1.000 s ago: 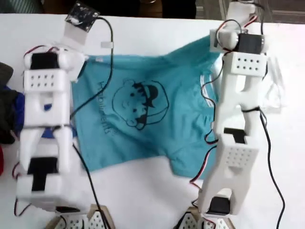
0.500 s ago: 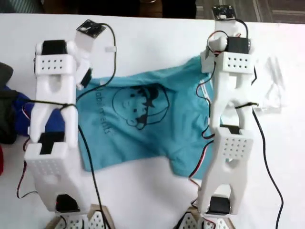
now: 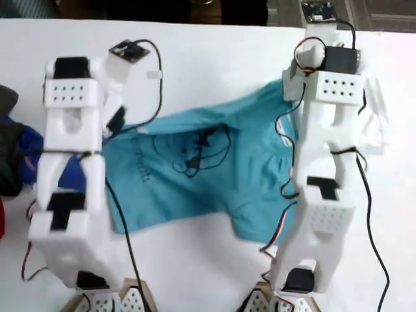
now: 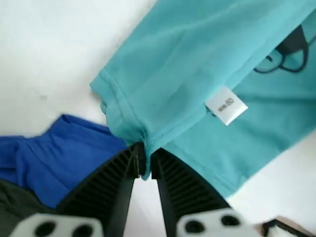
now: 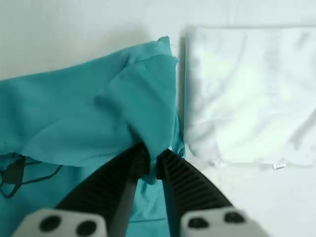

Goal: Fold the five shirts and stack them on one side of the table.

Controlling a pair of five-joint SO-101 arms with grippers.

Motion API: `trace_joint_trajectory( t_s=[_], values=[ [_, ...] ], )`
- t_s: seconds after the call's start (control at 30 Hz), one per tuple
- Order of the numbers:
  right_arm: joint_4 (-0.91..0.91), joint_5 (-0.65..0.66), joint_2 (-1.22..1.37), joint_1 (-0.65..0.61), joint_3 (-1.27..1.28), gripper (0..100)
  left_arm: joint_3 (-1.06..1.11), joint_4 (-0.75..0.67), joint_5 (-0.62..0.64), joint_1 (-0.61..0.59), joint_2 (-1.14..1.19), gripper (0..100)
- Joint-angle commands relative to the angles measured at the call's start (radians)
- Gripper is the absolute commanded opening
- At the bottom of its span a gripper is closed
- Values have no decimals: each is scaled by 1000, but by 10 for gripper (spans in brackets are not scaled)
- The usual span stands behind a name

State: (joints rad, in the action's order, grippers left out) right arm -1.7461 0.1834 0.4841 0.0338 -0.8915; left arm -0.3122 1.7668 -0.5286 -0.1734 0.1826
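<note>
Shirt (image 4: 197, 59) in teal, white label (image 4: 226, 107), cartoon print (image 3: 195, 151)

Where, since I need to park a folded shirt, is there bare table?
Bare table runs along the far edge beyond the teal shirt, and at the front below its hem. Crowded: blue shirt and dark shirt at the left edge, white shirt right.

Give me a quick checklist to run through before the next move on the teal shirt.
1. Is the left gripper shut on the teal shirt edge: ok.
2. Is the right gripper shut on the opposite edge: ok.
3. Is the blue shirt free of the left gripper: ok.
4. Is the folded white shirt apart from the raised teal cloth: cannot tell.
5. Is the rest of the teal shirt flat on the table: cannot tell, the arms cover parts.
</note>
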Motion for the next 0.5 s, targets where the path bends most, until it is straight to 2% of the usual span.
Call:
trace_joint_trajectory(
  t_s=[0.0,0.27,0.47],
  values=[
    [-21,9,-234,2,244,18,199,-28,8,11,-213,26],
    [71,110,-641,27,856,18,645,-158,11,11,-525,26],
    [191,230,-848,120,1208,18,915,-293,11,14,-597,26]
  ],
)
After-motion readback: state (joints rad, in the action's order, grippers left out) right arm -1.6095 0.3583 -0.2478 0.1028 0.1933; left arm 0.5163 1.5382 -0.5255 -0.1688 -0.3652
